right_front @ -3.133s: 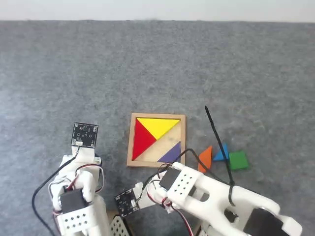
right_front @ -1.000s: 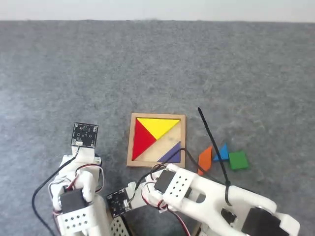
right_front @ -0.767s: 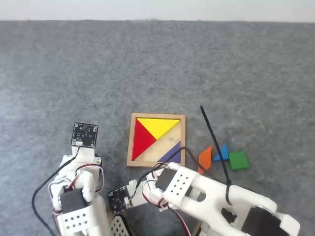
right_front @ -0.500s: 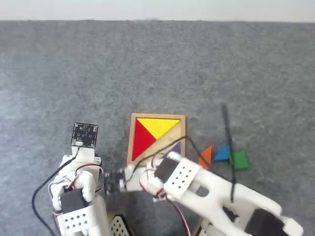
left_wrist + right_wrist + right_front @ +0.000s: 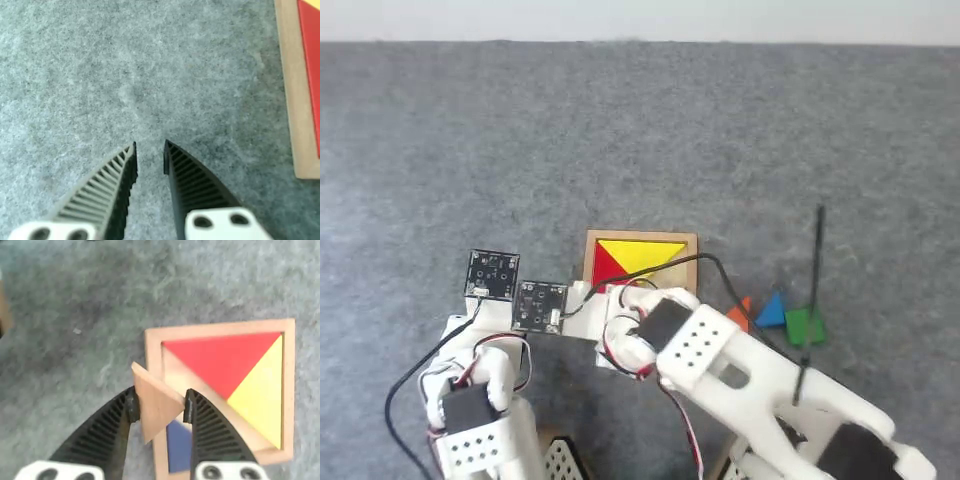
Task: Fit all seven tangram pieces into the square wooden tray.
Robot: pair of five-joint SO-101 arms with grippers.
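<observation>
Hovering over the grey surface [image 5: 100,75] just beside the tray [image 5: 292,100], the left pincer [image 5: 150,145] is empty, its jaws narrowly parted. The right pincer [image 5: 160,402] grips a tan triangle [image 5: 156,412], tilted over the tray's edge near the purple triangle. Seating it looks like the step in hand, and that calls for flattening it and lowering it onto bare wood. At the right of the high view, the orange piece [image 5: 740,312], blue piece [image 5: 772,310] and green piece [image 5: 803,327] lie loose, not yet placed.

No legible text, numbers or signs noted; the two small black square circuit boards [image 5: 493,274] carry pale marks too small to read.
</observation>
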